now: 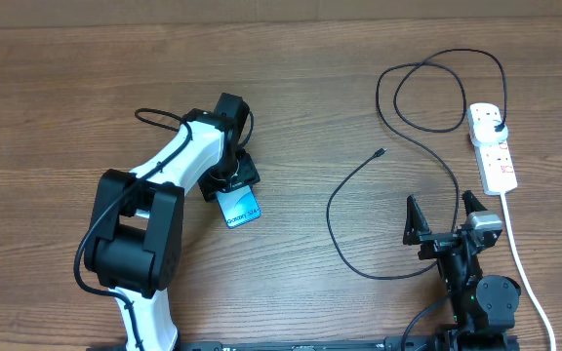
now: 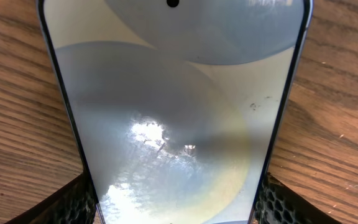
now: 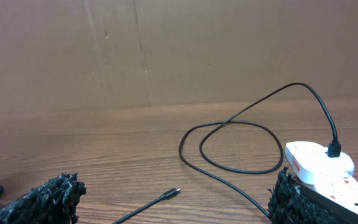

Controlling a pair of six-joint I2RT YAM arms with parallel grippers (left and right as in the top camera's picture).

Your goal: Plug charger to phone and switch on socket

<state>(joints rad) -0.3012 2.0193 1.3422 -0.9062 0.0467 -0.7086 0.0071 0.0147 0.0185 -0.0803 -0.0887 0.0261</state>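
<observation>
Left gripper point(image 1: 234, 185): your fingers point(image 2: 73, 202) flanked the phone point(image 2: 166, 124); clamped or not, can't tell.
Phone axis: ran 11 to 5 o'clock.

A robotics lab test bench: 2 robot arms, the left arm point(image 1: 169, 171) and the right arm point(image 1: 481, 292), stand at a wood-grain worktop point(image 1: 47, 88) with a plain cardboard backdrop point(image 3: 166, 50) and a white power strip point(image 1: 494, 151).
</observation>
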